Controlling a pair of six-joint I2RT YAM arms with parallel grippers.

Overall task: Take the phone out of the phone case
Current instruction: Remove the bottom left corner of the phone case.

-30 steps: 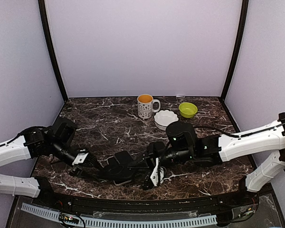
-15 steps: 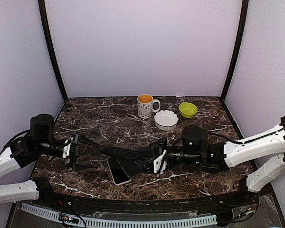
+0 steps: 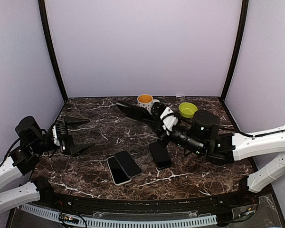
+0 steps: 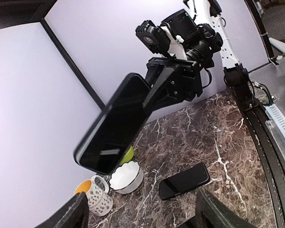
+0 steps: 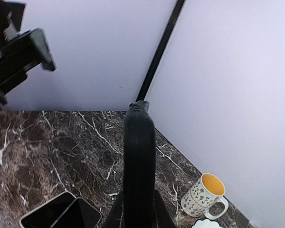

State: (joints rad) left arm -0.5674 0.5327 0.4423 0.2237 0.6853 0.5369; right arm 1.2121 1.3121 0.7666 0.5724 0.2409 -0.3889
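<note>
Both arms have drawn apart since the earlier frames, when they were huddled together low in the centre of the top view. The left pincer (image 3: 88, 133) now sits back at the left edge of that view, its two dark fingers spread wide with nothing between them. It was half-closed before.

The right pincer (image 3: 160, 116) has risen from the lower centre to the middle of the frame. It is clamped on one end of a black slab (image 3: 133, 111), which it holds in the air above the tabletop (image 3: 109, 121). The slab juts toward the upper left, its far end reaching past the mug (image 3: 146, 100) in that view. The left wrist view shows the slab's broad, glossy face tilted. The right wrist view shows it edge-on, rising up the middle of the frame. I cannot tell whether it is the bare phone case or a case with a phone inside.

Three flat things lie uncovered on the marble tabletop. A white-rimmed phone (image 3: 118, 171) rests in the lower centre, face up. A dark phone (image 3: 128, 163) lies just to its right, touching or slightly overlapping it. A third dark slab (image 3: 160, 155) lies alone further right, below the right arm. The green bowl (image 3: 187, 109) stands in the upper right of the tabletop, and the white bowl (image 4: 126, 176) stands beside the mug.
</note>
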